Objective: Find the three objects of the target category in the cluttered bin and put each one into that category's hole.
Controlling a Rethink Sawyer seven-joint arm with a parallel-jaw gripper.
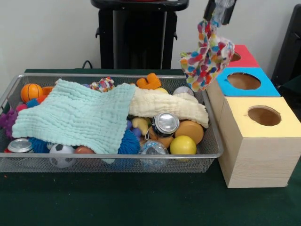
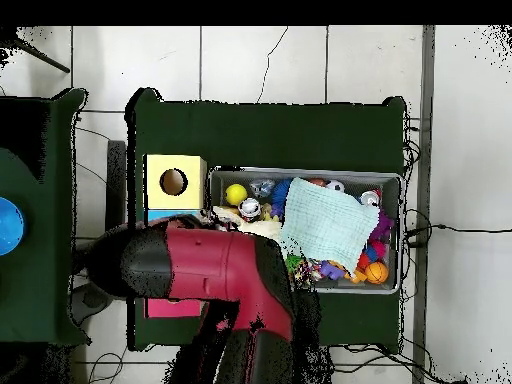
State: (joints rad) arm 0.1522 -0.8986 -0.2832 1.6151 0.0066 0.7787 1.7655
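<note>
My gripper (image 1: 217,11) is at the top of the front view, shut on a printed cloth (image 1: 207,56) with red, blue, yellow and orange patches. The cloth hangs unfolded in the air over the right end of the wire mesh bin (image 1: 113,76), beside the red-topped and blue-topped boxes. Another printed cloth ball (image 1: 102,84) lies at the bin's far side. The yellow-topped box's hole (image 1: 264,115) is nearer the camera, apart from the cloth. In the overhead view my arm (image 2: 215,265) hides the gripper; the yellow box's hole (image 2: 173,181) and the bin (image 2: 300,172) show.
A mint towel (image 1: 75,115) and a cream towel (image 1: 167,104) cover much of the bin. Around them lie cans, balls and an orange toy (image 1: 149,82). The blue-topped box (image 1: 243,81) and the red-topped box (image 1: 244,55) stand behind the yellow one. The black pedestal (image 1: 137,35) stands behind the bin.
</note>
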